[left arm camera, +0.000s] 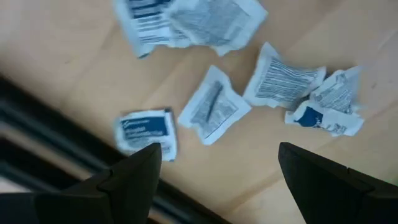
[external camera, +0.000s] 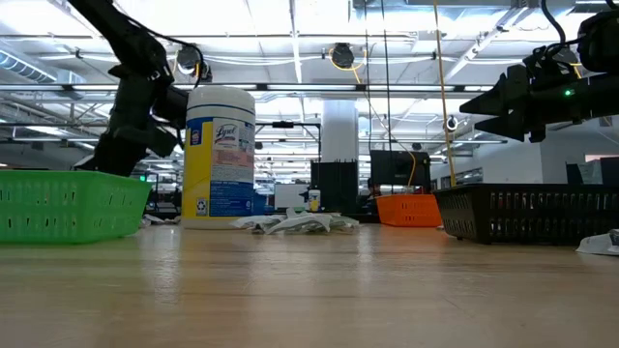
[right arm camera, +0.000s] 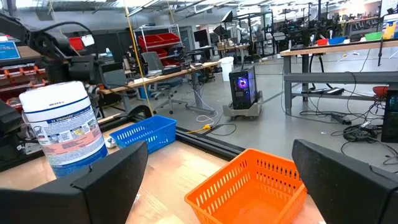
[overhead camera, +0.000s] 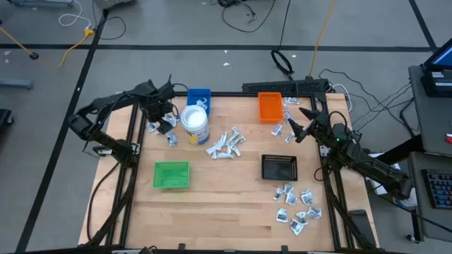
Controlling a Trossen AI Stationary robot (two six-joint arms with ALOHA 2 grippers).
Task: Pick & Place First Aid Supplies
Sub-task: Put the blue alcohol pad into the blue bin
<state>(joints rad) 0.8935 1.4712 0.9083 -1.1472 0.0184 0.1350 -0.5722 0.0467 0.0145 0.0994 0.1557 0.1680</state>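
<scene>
From above, the left gripper (overhead camera: 164, 121) hovers over packets (overhead camera: 169, 135) at the table's far left, while the right gripper (overhead camera: 300, 127) hangs beside the orange tray (overhead camera: 269, 106). Each wrist view shows 2 fingers (left arm camera: 134, 177) spread wide, holding nothing.

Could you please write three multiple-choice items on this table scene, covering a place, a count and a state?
1. Where does the white cylindrical tub with a blue label stand?
A. beside the blue plastic basket
B. inside the green plastic basket
C. on the black mesh basket

2. How many baskets are on the wooden table?
A. two
B. four
C. six

3. How is the left tool?
A. shut on a packet
B. open above the small white packets
C. inside a basket

Answers: 1 A, the high view shows the tub next to the blue basket; 2 B, blue, orange plastic basket, green and black; 3 B, the left wrist view shows its fingers spread with nothing between them.
</scene>
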